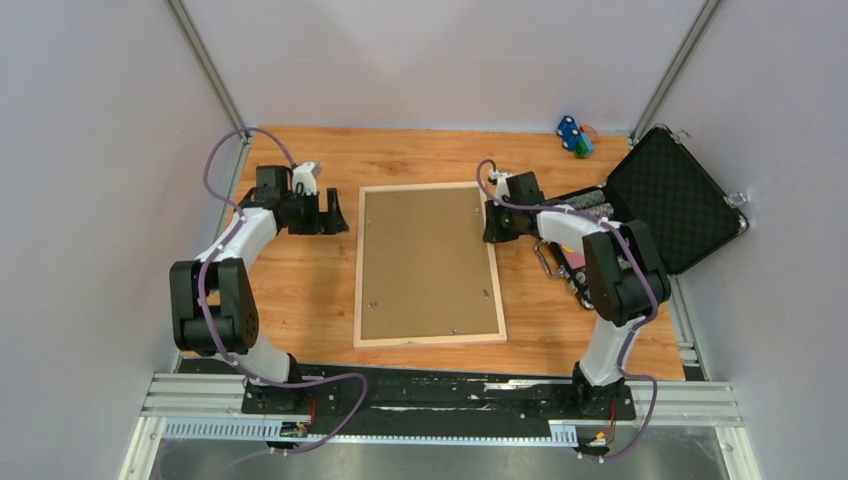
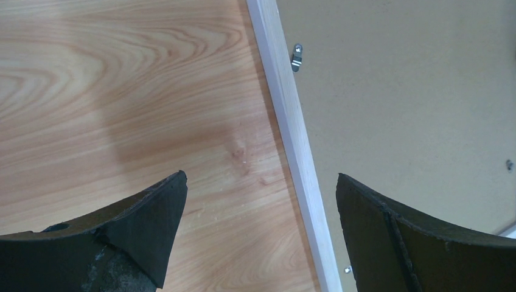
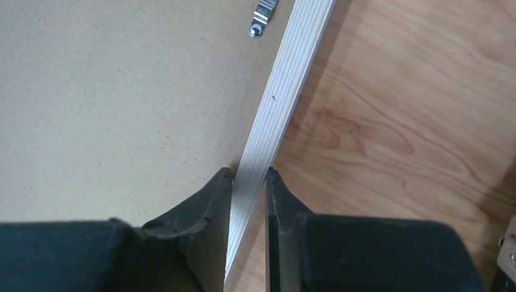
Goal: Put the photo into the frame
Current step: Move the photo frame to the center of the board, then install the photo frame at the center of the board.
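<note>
At the middle of your table (image 1: 300,290) the frame (image 1: 430,340) lies face down, pale wood rails around a brown backing board (image 1: 425,260); your right gripper (image 3: 248,173) pinches its right rail, your left gripper (image 2: 260,175) gapes wide by the left rail, holding nothing

I'm looking down into a robotics lab test cell: plain grey wall panels (image 1: 430,60) framed by aluminium posts (image 1: 205,65) close in one wood-grain tabletop (image 1: 300,290). The cabled left arm (image 1: 215,300) and right arm (image 1: 620,270) are bolted to a slotted metal rail (image 1: 195,395) at the near edge. A foam-lined equipment case (image 1: 670,195) lies open on the right.
</note>
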Controlling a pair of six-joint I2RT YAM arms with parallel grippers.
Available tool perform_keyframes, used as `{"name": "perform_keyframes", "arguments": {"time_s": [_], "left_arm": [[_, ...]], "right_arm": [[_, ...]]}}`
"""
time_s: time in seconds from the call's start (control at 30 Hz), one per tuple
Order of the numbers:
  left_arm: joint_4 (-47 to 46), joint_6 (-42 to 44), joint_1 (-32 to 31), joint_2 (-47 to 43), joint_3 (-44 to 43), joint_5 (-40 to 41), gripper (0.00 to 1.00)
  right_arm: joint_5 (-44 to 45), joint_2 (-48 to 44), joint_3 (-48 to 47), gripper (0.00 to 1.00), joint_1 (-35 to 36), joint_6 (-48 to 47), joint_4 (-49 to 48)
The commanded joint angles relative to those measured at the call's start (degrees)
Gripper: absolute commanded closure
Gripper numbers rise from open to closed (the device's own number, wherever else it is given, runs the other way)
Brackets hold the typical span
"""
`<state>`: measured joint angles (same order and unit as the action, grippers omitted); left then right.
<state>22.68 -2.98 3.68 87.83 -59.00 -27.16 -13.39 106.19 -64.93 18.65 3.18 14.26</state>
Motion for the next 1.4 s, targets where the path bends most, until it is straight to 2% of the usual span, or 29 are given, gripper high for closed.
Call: {"name": "perform_keyframes", "arguments": {"time_s": [0.0,0.23,0.57,0.77,1.37], "left_arm": [[0.9,2.3,-3.8,4.6,-5.0,3.2,0.0],[4.6,2.9,-9.9,11.3,-11.0,10.3,0.0],[10.0,6.2,-17.6,19.9,-18.5,18.6,0.04],[10.6,7.0,-19.1,22.4,-20.0,21.1,0.08],[10.8,7.3,-19.4,26.0,-23.1,22.3,0.31]], "right_arm": [[-0.7,-4.3,3.7,1.0,0.0,-4.5,3.9],[-0.4,-8.9,6.9,1.0,0.0,-6.4,4.2],[-1.5,-7.9,6.3,1.0,0.0,-6.2,4.2],[-2.0,-7.6,5.9,1.0,-0.1,-6.1,4.2],[-3.4,-7.1,5.9,1.0,-0.9,-5.7,4.3]]}}
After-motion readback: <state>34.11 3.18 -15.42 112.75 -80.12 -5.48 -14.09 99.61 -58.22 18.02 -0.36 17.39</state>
